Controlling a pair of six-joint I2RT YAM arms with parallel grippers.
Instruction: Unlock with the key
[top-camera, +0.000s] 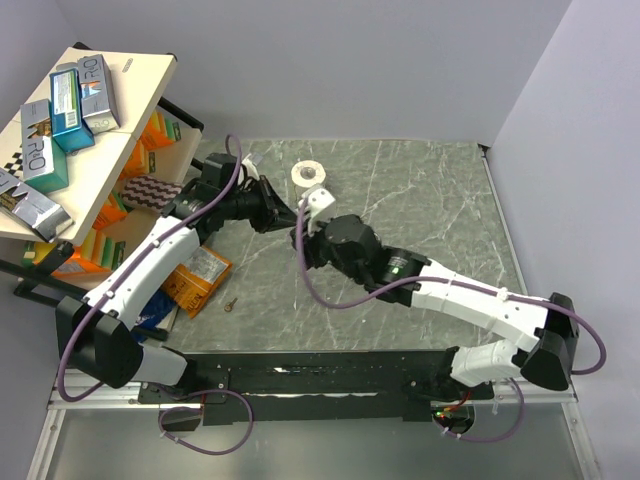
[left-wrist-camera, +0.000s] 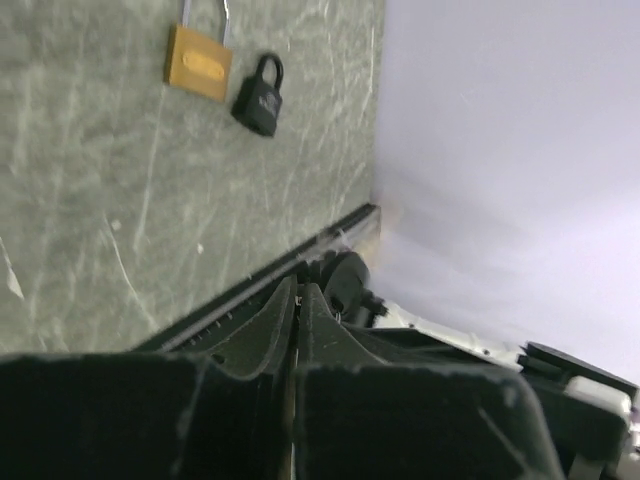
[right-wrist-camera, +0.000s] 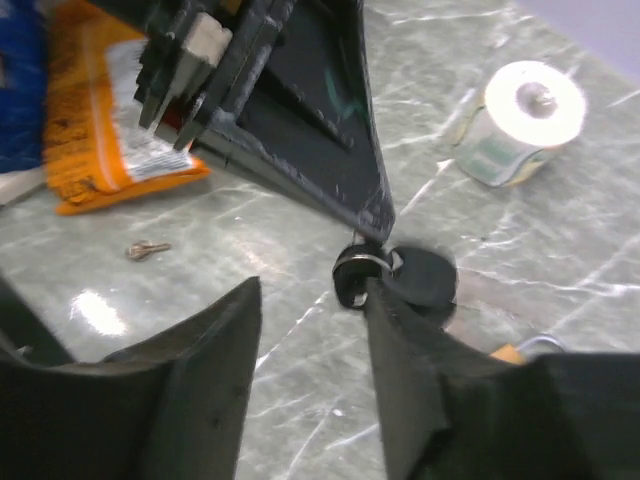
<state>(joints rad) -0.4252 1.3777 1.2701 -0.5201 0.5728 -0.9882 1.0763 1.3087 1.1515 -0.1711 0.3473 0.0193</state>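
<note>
Left hand (right-wrist-camera: 377, 222): it comes in from the top of the right wrist view. Its dark fingers are pressed together, and the tips pinch the key bunch at the ring.
Key bunch (right-wrist-camera: 415, 276): it hangs under the left fingertips, in the middle of the right wrist view. The black heads are on the right of the silver ring. It does not touch the worktop.
Right hand (right-wrist-camera: 312, 292): its fingers are spread and nothing is between them. The key bunch is just beside the finger on the right of the frame.
Worktop (top-camera: 430, 190): grey-green with a marble pattern.
Brass padlock (left-wrist-camera: 198, 62): it lies flat at the top left of the left wrist view.
Black padlock (left-wrist-camera: 259, 96): it is smaller and lies just to the right of the brass one, not touching it.
Loose key (right-wrist-camera: 148, 250): small and alone on the worktop, at the left of the right wrist view.
Tape roll (right-wrist-camera: 523, 118): white, at the upper right.
Orange packet (right-wrist-camera: 105, 150): at the upper left, partly behind the left hand.
</note>
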